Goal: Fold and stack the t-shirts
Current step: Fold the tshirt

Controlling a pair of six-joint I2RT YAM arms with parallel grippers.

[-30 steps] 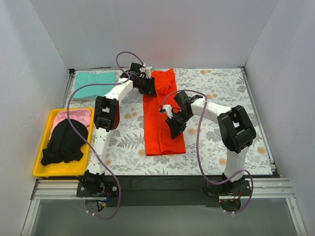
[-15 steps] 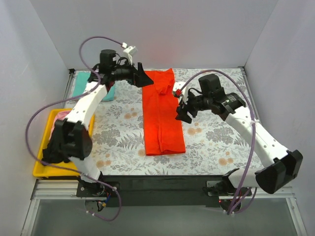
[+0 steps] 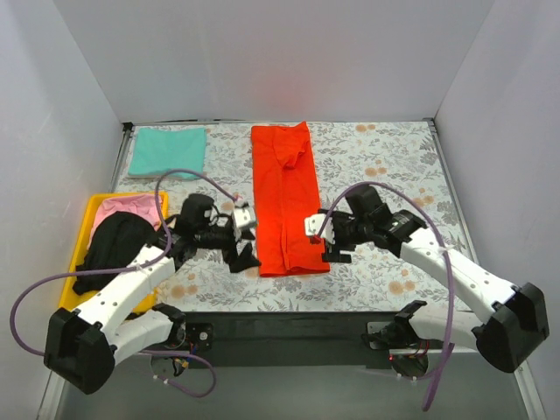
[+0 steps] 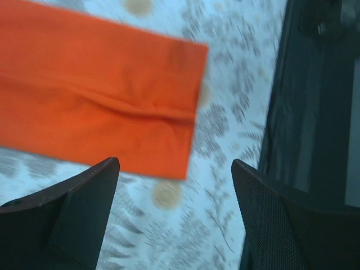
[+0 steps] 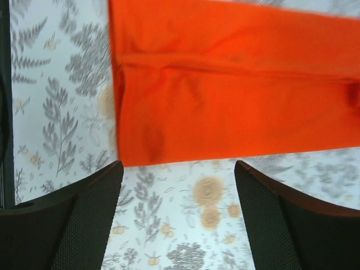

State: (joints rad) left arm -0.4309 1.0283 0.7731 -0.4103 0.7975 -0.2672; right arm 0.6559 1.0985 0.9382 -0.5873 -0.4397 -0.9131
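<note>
Evidently, the crosswise fold of the orange-red t-shirt [image 3: 284, 197] is being prepared, judging by how both arms are being held at its near end.

Well to the left of that shirt, the black t-shirt [image 3: 114, 249] and the pink t-shirt [image 3: 131, 208] are being kept in the yellow tray [image 3: 74, 302], unfolded. The teal t-shirt [image 3: 168, 150] is being kept left of the shirt's far end, folded flat.

Just left of the shirt's near left corner, the left gripper [image 3: 243, 256] is being held with its jaws apart and nothing between them. The wrist view shows the corner lying beyond the open fingers [image 4: 84, 197].

The shirt itself is being carried by the surface [image 3: 385, 157] as a long narrow strip. Its long axis is running from the arms' side away to the back wall, with the sleeve folds at the far end and what is judged to be the hem pointing at the arms.

Just right of the near right corner, the right gripper [image 3: 337, 249] is likewise being held spread and empty.

Next, both corners are likely needing to be pinched together, lifted evenly and carried toward the far end.
</note>
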